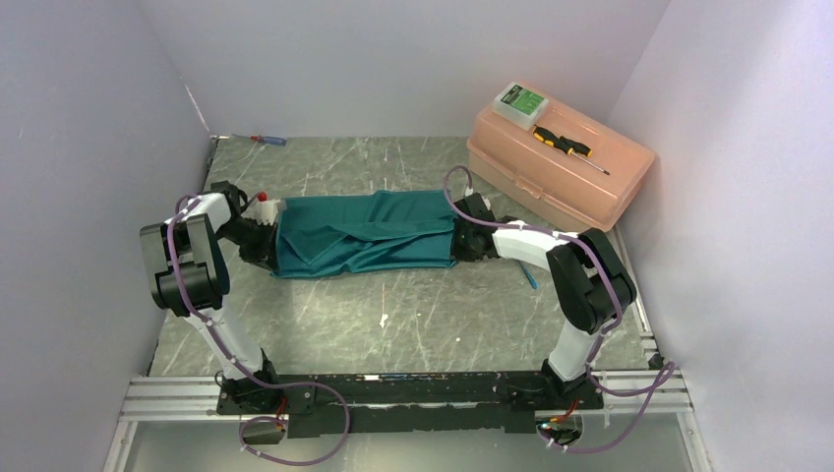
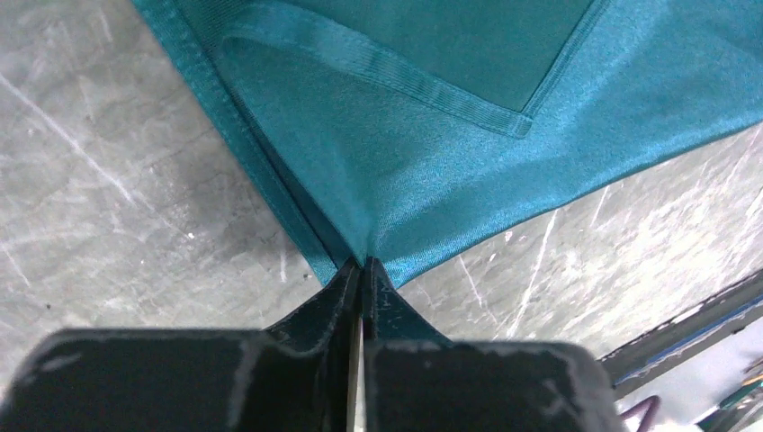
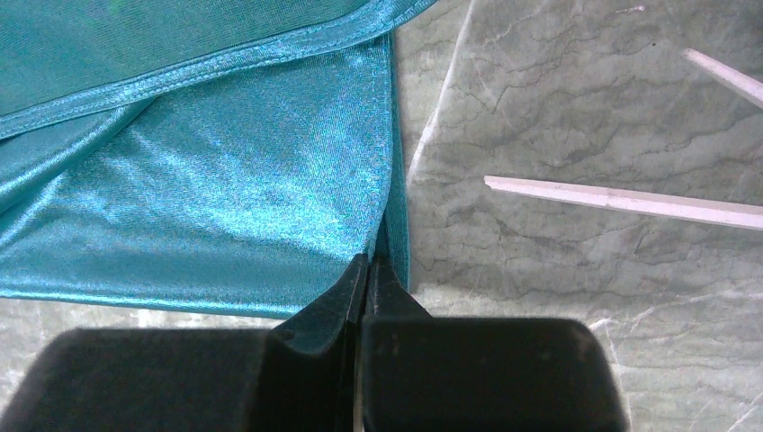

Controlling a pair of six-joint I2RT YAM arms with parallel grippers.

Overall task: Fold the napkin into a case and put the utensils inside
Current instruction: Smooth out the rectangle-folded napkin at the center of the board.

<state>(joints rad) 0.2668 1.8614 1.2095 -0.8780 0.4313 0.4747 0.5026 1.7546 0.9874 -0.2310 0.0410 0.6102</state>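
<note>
Left wrist view: left end effector closed, fingertips pinched on a corner of the teal napkin. Two layers of cloth gather into the pinch, and a hemmed flap lies across the top layer above it. Grey marbled bench shows on both sides of the corner

Right wrist view: right end effector closed on the napkin's side edge, near its lower corner. Cloth is doubled here too, with a hem running across the upper part. Two white sticks on bare bench beside the napkin, neither touching it: one lies near the cloth's edge, the other farther off and cut by the frame

Top external view: napkin lies mid-bench as a wide, loosely folded oblong, creased, held at its left and right ends with the cloth spanning between the arms. Thin blue utensil on the bench by the right forearm. Pink box at the far right; on its lid a yellow-and-black screwdriver and a small green-labelled case. Red-and-blue screwdriver at the far left edge
</note>
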